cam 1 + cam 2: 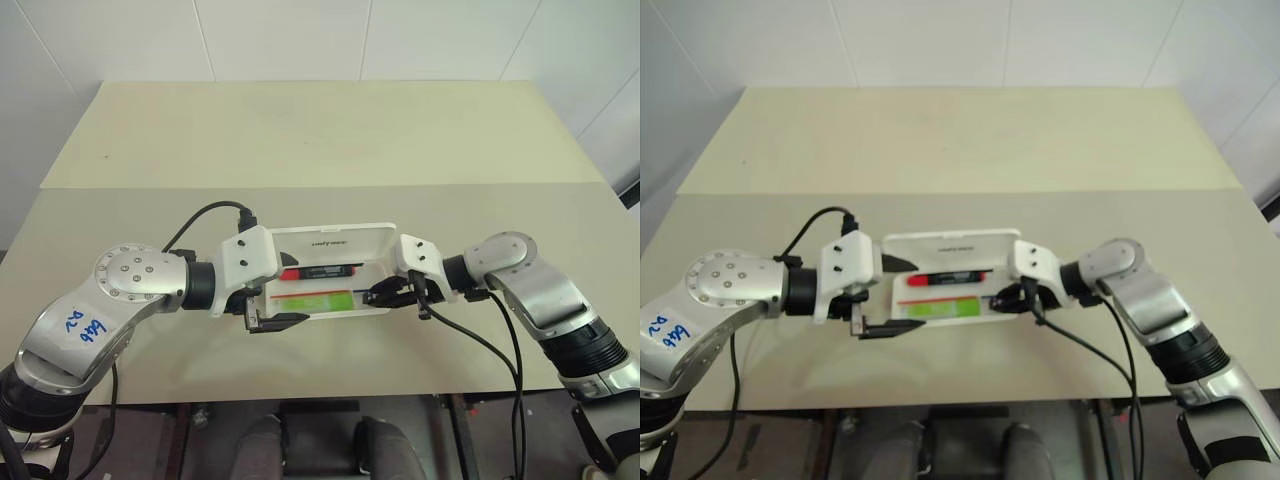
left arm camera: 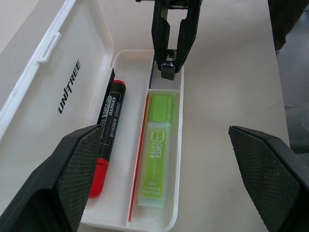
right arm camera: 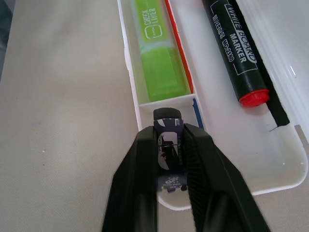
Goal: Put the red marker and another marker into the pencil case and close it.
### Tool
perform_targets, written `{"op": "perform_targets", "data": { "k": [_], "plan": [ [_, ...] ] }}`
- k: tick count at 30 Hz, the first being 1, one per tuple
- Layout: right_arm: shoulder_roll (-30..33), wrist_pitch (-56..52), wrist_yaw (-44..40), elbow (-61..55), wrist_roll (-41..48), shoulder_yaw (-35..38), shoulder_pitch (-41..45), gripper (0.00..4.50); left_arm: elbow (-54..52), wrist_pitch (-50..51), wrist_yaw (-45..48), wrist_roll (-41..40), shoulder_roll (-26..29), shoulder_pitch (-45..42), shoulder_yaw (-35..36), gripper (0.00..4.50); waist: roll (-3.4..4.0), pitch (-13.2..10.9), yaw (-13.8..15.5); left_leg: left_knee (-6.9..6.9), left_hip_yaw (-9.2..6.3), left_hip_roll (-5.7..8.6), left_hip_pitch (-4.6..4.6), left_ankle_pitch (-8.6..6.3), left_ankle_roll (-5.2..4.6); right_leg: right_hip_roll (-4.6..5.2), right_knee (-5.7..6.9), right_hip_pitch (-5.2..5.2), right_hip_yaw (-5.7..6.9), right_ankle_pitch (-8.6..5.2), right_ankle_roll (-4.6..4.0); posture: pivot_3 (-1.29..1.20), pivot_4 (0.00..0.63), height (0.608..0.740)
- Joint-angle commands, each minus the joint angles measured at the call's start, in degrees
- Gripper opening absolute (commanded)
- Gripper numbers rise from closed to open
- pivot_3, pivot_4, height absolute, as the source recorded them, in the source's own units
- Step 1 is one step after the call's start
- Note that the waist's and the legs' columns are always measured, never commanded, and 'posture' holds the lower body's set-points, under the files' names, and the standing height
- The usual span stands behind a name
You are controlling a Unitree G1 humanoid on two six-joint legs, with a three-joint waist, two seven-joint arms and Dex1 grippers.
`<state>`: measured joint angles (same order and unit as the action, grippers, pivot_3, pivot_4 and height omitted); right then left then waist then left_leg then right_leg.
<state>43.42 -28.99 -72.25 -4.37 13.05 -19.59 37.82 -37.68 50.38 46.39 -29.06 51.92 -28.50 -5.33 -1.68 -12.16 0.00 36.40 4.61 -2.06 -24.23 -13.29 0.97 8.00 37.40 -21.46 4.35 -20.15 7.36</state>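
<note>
You have the pencil case (image 1: 330, 262) lying open near the front edge of the table (image 1: 320, 150), roughly midway along it, with its lid (image 2: 53, 92) folded back toward the far side. The red marker (image 2: 107, 130) lies in the compartment next to the lid. The green highlighter (image 2: 154, 150) lies in the narrower front compartment, parted from the marker by a thin divider.

Your left gripper (image 2: 159, 179) hovers at the left end of the case with its jaws spread wide and nothing between them; the case's end sits in the gap without touching either finger.

Your right gripper (image 3: 169, 145) is at the right end of the case, over the small end pocket just beyond the highlighter. Its jaws are nearly together, pinching a small dark metallic bit (image 3: 166, 140) between the fingertips.
</note>
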Motion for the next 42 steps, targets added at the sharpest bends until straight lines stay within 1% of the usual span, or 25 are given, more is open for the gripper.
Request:
{"op": "perform_targets", "data": {
  "k": [1,2,4,5,6,7,8,11,14,15,17,19,21,24,26,29,32,33,35,38,42],
  "plan": [
    [-0.3,0.6,-0.6,-0.8,-0.2,0.6,1.0,2.06,-2.0,-0.1,0.0,-0.6,0.6,-0.1,1.8,4.50,0.00,0.0,0.0,0.00,0.00,0.00,0.00,0.00,0.00,0.00,0.00,0.00,0.00,0.00,0.00,0.00,0.150,0.740],
    [-0.3,0.5,-0.7,-0.8,-0.2,0.8,1.0,2.48,-2.1,-0.2,0.1,-0.7,0.4,-0.2,1.8,4.50,0.00,0.0,0.0,0.00,0.00,0.00,0.00,0.00,0.00,0.00,0.00,0.00,0.00,0.00,0.00,0.00,0.150,0.740],
    [0.2,0.3,-1.2,-1.0,0.2,1.4,1.0,3.13,-2.3,-0.6,0.3,-1.3,0.0,-0.3,2.2,4.50,0.00,0.0,0.0,0.00,0.00,0.00,0.00,0.00,0.00,0.00,0.00,0.00,0.00,0.00,0.00,0.00,0.150,0.740],
    [0.7,0.0,-1.8,-1.2,0.8,2.0,0.8,3.59,-2.6,-1.1,0.7,-2.0,-0.3,-0.3,2.8,4.50,0.00,0.0,0.0,0.00,0.00,0.00,0.00,0.00,0.00,0.00,0.00,0.00,0.00,0.00,0.00,0.00,0.150,0.740],
    [1.4,-0.5,-3.0,-2.0,2.3,3.1,0.6,3.88,-3.2,-1.6,1.3,-3.0,-0.6,-0.1,3.5,4.50,0.00,0.0,0.0,0.00,0.00,0.00,0.00,0.00,0.00,0.00,0.00,0.00,0.00,0.00,0.00,0.00,0.150,0.740],
    [2.2,-1.3,-4.4,-3.0,4.3,4.5,0.2,4.32,-3.8,-1.9,1.7,-4.0,-0.8,0.1,4.3,4.50,0.00,0.0,0.1,0.00,0.00,0.00,-0.01,0.00,0.00,0.00,0.00,0.00,0.00,0.00,0.00,0.00,0.150,0.740],
    [3.1,-2.1,-5.5,-3.8,6.0,6.0,0.0,4.49,-4.3,-2.1,2.2,-4.8,-0.7,0.4,5.0,4.50,0.00,0.0,0.1,0.00,0.00,0.00,-0.02,0.00,0.00,0.01,-0.01,0.00,0.00,0.00,0.00,0.00,0.150,0.740],
    [5.6,-3.3,-7.6,-4.8,10.2,10.5,-1.4,4.49,-4.6,-2.9,3.6,-6.8,0.1,1.4,8.1,4.50,0.00,0.0,0.1,0.00,-0.01,0.00,-0.02,0.00,0.00,0.02,-0.02,0.01,0.00,0.00,0.00,0.00,0.150,0.740],
    [9.0,-3.0,-9.1,-3.2,13.3,16.4,-4.4,4.49,-3.6,-3.8,5.4,-9.5,1.2,1.8,13.3,4.50,0.00,0.0,0.1,0.01,-0.02,-0.01,0.01,0.00,0.00,0.00,-0.02,0.02,0.02,0.00,0.00,0.00,0.150,0.740],
    [9.7,-3.6,-9.5,-2.2,15.4,19.4,-5.2,4.49,-2.8,-4.3,6.1,-10.8,1.6,1.7,15.5,4.50,0.00,0.0,0.1,0.02,-0.02,-0.01,0.00,-0.01,0.00,0.01,-0.03,0.04,0.03,0.00,0.00,0.00,0.150,0.740],
    [10.2,-5.0,-9.5,-0.6,19.1,24.5,-6.2,4.49,0.5,-5.2,6.6,-11.8,2.2,0.0,19.4,4.50,0.00,0.0,0.1,0.03,-0.01,0.00,0.01,-0.01,-0.02,0.02,-0.13,0.05,0.02,0.00,0.00,0.00,0.150,0.740],
    [10.2,-6.1,-9.0,-1.0,21.3,26.9,-6.9,4.49,5.5,-6.3,5.2,-10.2,2.6,-3.2,20.7,4.50,0.00,0.0,0.1,0.02,-0.01,-0.01,0.04,-0.01,-0.02,0.00,-0.24,0.06,0.02,0.00,0.00,0.00,0.150,0.740],
    [9.8,-7.9,-7.9,-3.5,23.6,27.9,-6.9,4.49,11.2,-9.4,3.4,-6.4,2.3,-7.8,19.1,4.50,0.00,0.0,0.1,0.02,-0.02,-0.03,0.06,-0.01,-0.01,-0.03,-0.21,0.06,0.03,0.00,0.00,0.00,0.150,0.740],
    [7.4,-11.4,-4.8,-7.1,29.7,30.2,-4.0,4.49,20.0,-13.5,2.6,-1.4,0.7,-13.9,14.4,4.50,0.00,0.0,-0.1,0.01,0.01,-0.03,0.06,-0.01,-0.01,-0.04,-0.19,0.06,0.01,0.00,0.00,0.00,0.150,0.740],
    [6.3,-13.5,-2.5,-8.7,33.6,31.9,-2.0,4.49,24.1,-16.0,3.5,1.3,-0.1,-15.4,11.6,4.50,0.00,0.0,-0.1,-0.01,0.05,-0.03,0.06,-0.01,-0.01,-0.04,0.02,0.02,-0.02,0.00,0.00,0.00,0.150,0.740],
    [6.0,-15.9,0.1,-10.7,37.8,33.7,-0.4,4.49,28.9,-18.8,4.5,4.7,-1.2,-16.2,8.1,4.50,-0.01,0.0,0.0,-0.07,0.04,-0.04,0.02,-0.01,0.00,-0.05,0.00,-0.02,-0.01,0.00,0.00,0.00,0.150,0.740],
    [6.3,-17.0,2.2,-12.6,40.4,34.7,0.8,4.50,34.7,-22.4,4.8,9.7,-3.2,-16.8,3.4,3.88,-0.02,0.0,0.2,-0.01,0.04,-0.03,0.00,-0.01,-0.01,-0.04,0.01,-0.02,0.00,0.00,0.00,0.00,0.150,0.740],
    [6.3,-17.4,3.1,-13.1,41.4,35.0,1.5,4.50,37.3,-25.1,4.3,13.0,-3.8,-16.9,1.1,3.55,-0.01,0.0,0.3,0.00,0.04,-0.03,0.00,-0.01,-0.01,-0.04,0.02,-0.01,0.00,0.00,0.00,0.00,0.150,0.740],
    [6.1,-18.2,5.5,-13.4,42.4,34.9,2.9,4.50,42.5,-28.7,3.2,16.8,-6.1,-17.5,-1.4,2.84,-0.01,0.0,0.3,0.02,0.05,-0.02,0.00,-0.01,-0.01,-0.04,0.02,-0.01,0.00,0.00,0.00,0.00,0.150,0.740],
    [7.2,-17.9,6.6,-14.3,41.3,33.5,2.9,4.50,46.4,-31.5,3.5,18.1,-9.1,-18.3,-1.7,1.83,-0.05,0.0,0.2,0.01,0.04,-0.04,-0.03,-0.01,-0.01,-0.05,0.02,-0.03,0.01,0.00,0.00,0.00,0.150,0.740],
    [8.0,-17.2,8.4,-14.3,39.3,32.6,3.0,4.50,46.7,-31.7,4.7,18.1,-11.6,-18.6,-1.5,0.48,-0.05,0.0,0.2,0.03,0.05,-0.03,-0.11,-0.02,-0.02,-0.03,0.01,-0.09,0.02,0.00,0.00,0.00,0.150,0.740]
  ]
}}
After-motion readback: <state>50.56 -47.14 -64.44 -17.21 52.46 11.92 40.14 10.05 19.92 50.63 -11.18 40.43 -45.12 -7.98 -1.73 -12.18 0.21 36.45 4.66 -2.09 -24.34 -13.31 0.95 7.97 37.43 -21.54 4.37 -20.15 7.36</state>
